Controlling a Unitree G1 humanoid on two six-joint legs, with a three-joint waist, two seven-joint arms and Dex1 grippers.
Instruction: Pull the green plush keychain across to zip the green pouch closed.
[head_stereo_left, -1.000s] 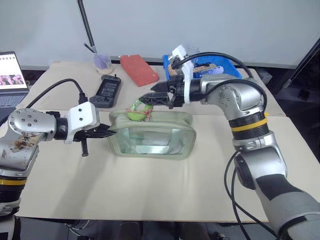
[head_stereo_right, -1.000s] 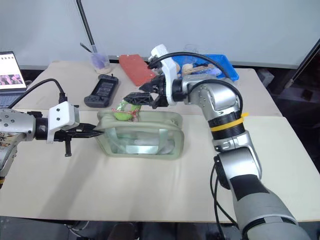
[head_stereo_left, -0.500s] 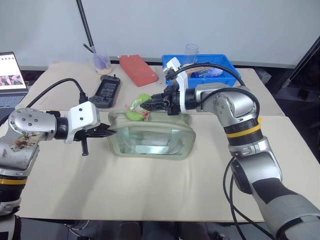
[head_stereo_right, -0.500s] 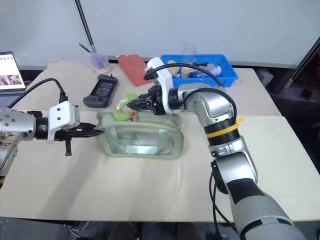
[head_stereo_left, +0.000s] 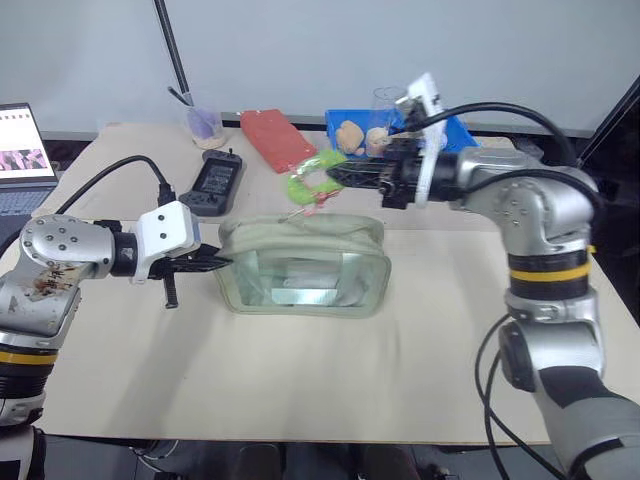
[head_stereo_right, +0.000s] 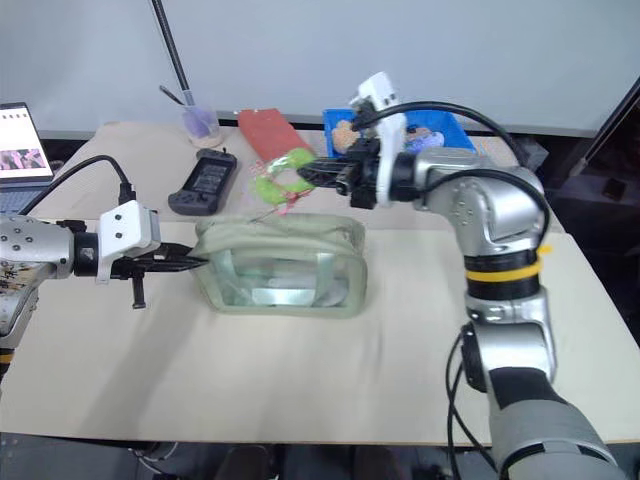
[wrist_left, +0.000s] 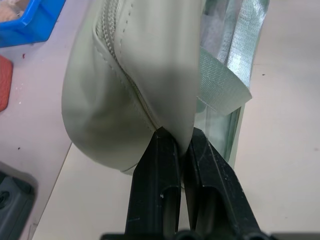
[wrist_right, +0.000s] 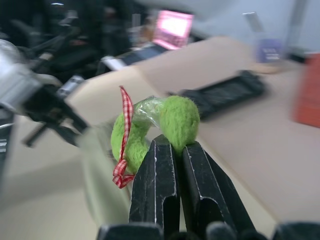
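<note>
Table (head_stereo_left: 300, 380) (beige, papered) under green pouch (head_stereo_left: 305, 265); pale wall (head_stereo_left: 400, 50) behind.

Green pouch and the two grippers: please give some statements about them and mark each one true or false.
1. The right gripper is shut on the green plush keychain. True.
2. The left gripper hangs open above the table. False: it is shut on the end of the green pouch.
3. The keychain lies inside the blue tray. False: it is held up above the pouch.
4. A black remote lies behind the pouch. True.
</note>
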